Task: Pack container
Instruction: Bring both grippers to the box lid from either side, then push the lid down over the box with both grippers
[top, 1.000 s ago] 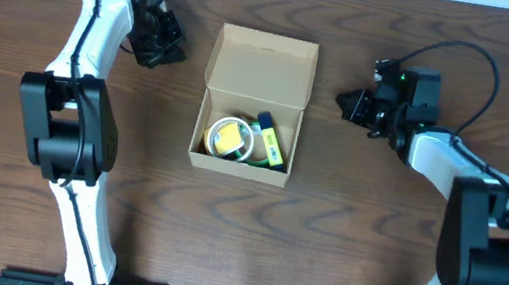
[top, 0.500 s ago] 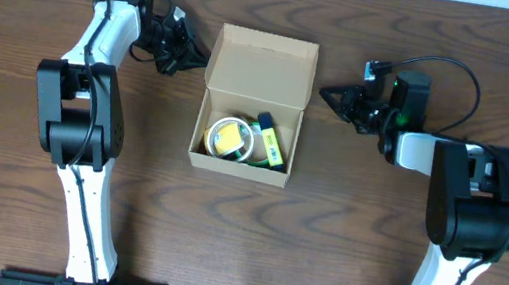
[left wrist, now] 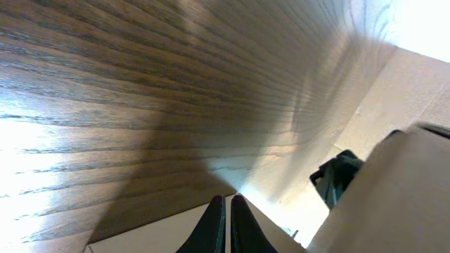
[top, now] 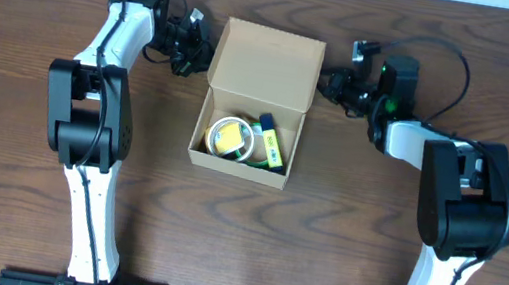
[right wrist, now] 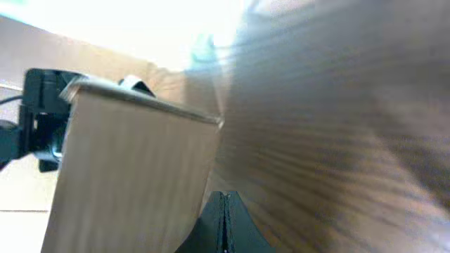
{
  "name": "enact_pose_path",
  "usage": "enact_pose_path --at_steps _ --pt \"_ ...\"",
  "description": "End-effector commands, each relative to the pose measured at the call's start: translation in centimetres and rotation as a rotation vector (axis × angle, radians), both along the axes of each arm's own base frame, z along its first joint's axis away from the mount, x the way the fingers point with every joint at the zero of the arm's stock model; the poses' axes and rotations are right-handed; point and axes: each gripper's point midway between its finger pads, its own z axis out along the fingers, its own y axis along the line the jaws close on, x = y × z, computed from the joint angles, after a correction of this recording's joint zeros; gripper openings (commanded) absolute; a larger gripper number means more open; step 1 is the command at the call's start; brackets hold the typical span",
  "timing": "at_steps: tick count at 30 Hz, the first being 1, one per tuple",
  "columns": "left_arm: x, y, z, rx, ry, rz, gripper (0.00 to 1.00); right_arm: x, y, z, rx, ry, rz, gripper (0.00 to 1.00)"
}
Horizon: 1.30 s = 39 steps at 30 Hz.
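The brown cardboard container (top: pixel 241 130) stands open at the table's middle, its flap lid (top: pixel 266 63) raised at the far side. Inside lie a tape roll (top: pixel 229 138) and a yellow-green item (top: pixel 272 149). My left gripper (top: pixel 203 51) is shut and empty, its tips at the lid's left edge. My right gripper (top: pixel 324 82) is shut and empty, its tips at the lid's right edge. In the left wrist view the shut fingers (left wrist: pixel 227 214) lie against cardboard (left wrist: pixel 394 190). In the right wrist view the shut fingers (right wrist: pixel 223 211) sit at the lid's edge (right wrist: pixel 133 169).
The wooden table (top: pixel 371 241) surrounds the box. The arm bases stand at the near left (top: pixel 85 127) and near right (top: pixel 462 209). A cable loops behind the right wrist (top: pixel 454 56).
Both grippers moved inward toward the box's lid, the left one rightward and the right one leftward, and now reach its side edges. The lid has shifted slightly.
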Motion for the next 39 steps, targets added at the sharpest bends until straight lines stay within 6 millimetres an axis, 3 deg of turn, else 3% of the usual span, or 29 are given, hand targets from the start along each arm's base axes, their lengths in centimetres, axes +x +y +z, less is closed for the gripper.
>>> enact_pose_path --at_steps 1,11,24,30,39 --pt "0.1 -0.3 0.1 -0.065 -0.014 -0.024 0.05 0.3 1.0 1.3 0.022 -0.041 0.049 0.01" --pt "-0.8 -1.1 1.6 -0.154 -0.081 -0.104 0.05 -0.3 2.8 4.4 0.068 -0.173 0.169 0.01" --pt "-4.0 0.2 4.7 -0.041 -0.169 -0.241 0.05 -1.7 4.2 9.3 0.085 -0.266 0.224 0.01" --pt "-5.0 0.2 7.0 -0.033 -0.225 -0.284 0.05 -4.4 5.6 10.2 0.024 -0.254 0.298 0.01" --pt "-8.1 1.2 7.1 0.038 -0.192 -0.393 0.05 -9.2 5.7 11.6 -0.111 -0.23 0.384 0.01"
